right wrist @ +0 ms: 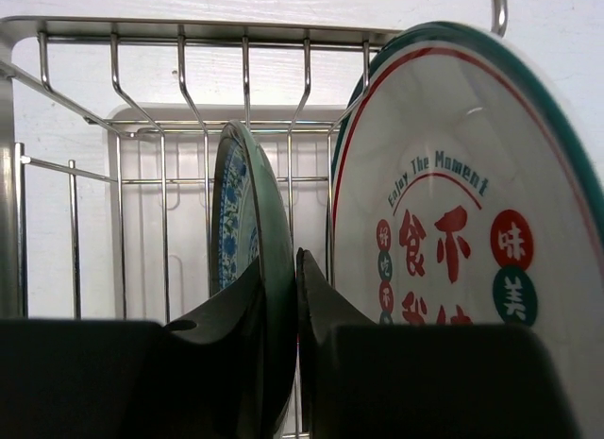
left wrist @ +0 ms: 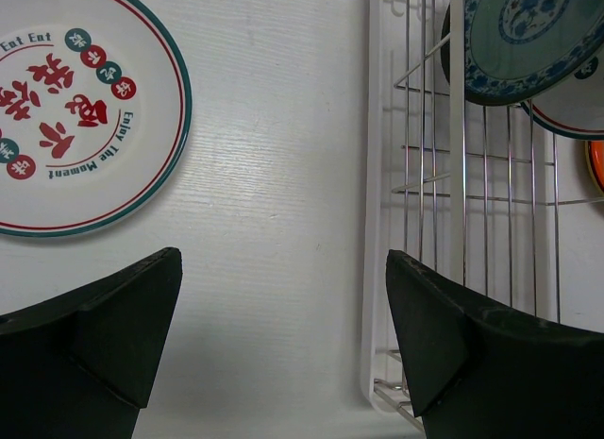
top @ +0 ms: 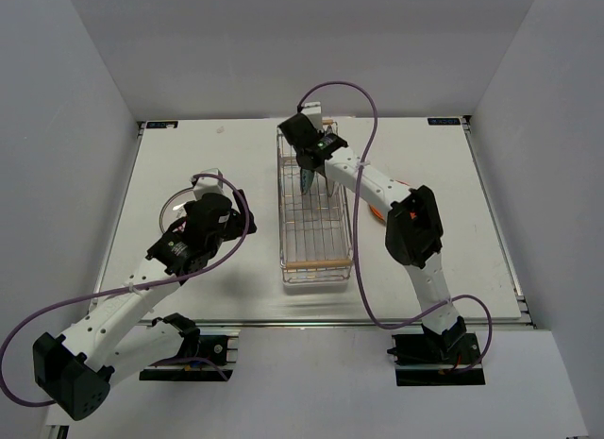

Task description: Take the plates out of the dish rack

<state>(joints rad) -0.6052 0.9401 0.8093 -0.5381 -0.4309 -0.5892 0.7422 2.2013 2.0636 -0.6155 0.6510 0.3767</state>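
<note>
One plate, the unloaded white plate [top: 172, 211], was seen in the top view lying flat on the table [top: 453, 222], left of the dish rack [top: 316, 260]. Most of the rack looked bare. The right gripper [top: 310, 173] was placed at its far end, on a teal plate [top: 309, 181]. An orange shape [top: 371, 212] was glimpsed just right of the rack; what it was could not be told.

In the left wrist view, the left gripper [left wrist: 283, 260] was shown spread wide with nothing held, over bare table between the unloaded white plate and the rack. Two plates were seen standing in the rack.

In the right wrist view, the right gripper's fingers [right wrist: 226, 335] were seen pinched onto the rim of the teal plate, which stood upright in the wires. The racked white plate [right wrist: 453, 241] stood just beside it. The task was judged partly done: at least one plate was out and at least two remained, the teal one being the plate in hand.
</note>
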